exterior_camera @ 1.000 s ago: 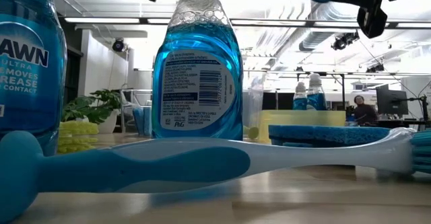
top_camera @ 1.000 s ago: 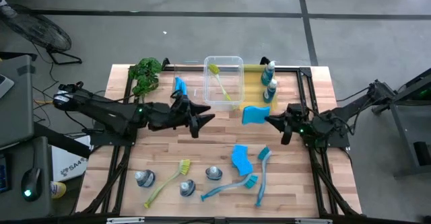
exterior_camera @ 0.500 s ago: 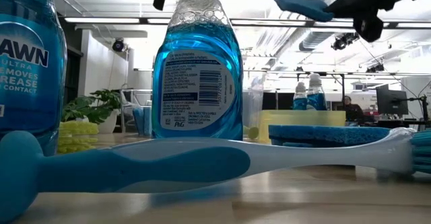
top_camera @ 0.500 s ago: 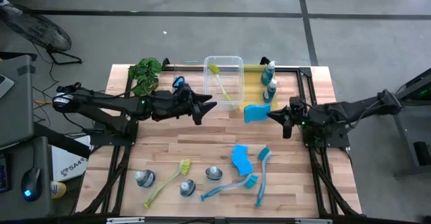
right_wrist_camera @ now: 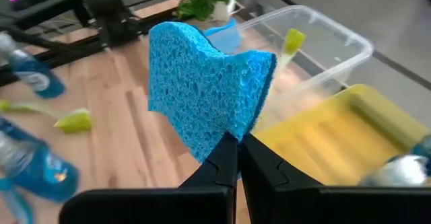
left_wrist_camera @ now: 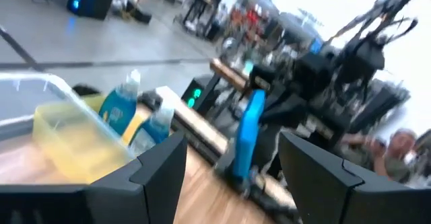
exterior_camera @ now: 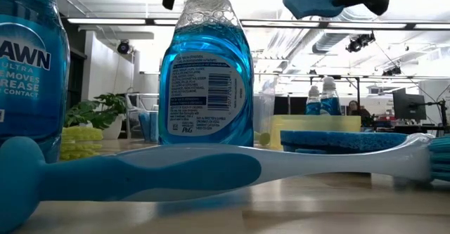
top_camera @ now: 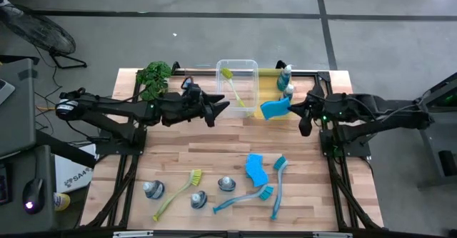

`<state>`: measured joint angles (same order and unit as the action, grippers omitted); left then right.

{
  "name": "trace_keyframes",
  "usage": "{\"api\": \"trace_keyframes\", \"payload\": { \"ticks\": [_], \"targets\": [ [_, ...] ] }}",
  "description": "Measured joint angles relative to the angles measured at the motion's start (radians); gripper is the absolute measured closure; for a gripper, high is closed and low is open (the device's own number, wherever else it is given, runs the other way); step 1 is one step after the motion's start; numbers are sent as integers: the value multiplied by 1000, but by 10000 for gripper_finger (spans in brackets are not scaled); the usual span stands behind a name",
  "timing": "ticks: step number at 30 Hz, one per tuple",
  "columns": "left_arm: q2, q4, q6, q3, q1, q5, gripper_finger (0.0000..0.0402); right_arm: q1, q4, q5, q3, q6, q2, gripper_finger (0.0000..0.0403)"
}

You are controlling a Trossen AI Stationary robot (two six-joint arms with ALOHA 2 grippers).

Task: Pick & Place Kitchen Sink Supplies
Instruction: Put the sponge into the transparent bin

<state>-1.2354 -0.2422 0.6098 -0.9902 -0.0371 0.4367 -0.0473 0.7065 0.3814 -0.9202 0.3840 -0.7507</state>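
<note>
near bottle (exterior_camera: 31,65): "awn ultra", "contact"; middle bottle (exterior_camera: 206,79): "p&g".

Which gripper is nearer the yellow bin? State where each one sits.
Right. The right gripper, shut on a blue sponge, hovers at the yellow bin's near edge. The left gripper, open, is across the clear bin from it.

- The clear bin (top_camera: 237,73) sits at the table's far edge, a dish brush (top_camera: 232,85) inside it.
- The yellow bin (top_camera: 270,81), just to its right, holds two bottles (top_camera: 286,76).
- The plant (top_camera: 153,78) lies well left of both.
</note>
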Motion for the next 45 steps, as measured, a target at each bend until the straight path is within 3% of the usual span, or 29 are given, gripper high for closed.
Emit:
{"api": "trace_keyframes", "payload": {
  "ticks": [17, 22, 33, 45],
  "targets": [
    [0, 41, -272, -53, 17, -50, 170, 56, 8, -87, -47, 8, -90, 403],
    [-8, 43, -316, -53, 17, -83, 170, 52, -103, -120, -48, -51, -109, 403],
    [-60, 76, -336, -53, 17, -252, 170, 5, -201, -104, -49, -144, -201, 403],
    [-137, 52, -281, -53, 17, -275, 170, -21, -286, -103, -48, -188, -271, 403]
  ]
}}
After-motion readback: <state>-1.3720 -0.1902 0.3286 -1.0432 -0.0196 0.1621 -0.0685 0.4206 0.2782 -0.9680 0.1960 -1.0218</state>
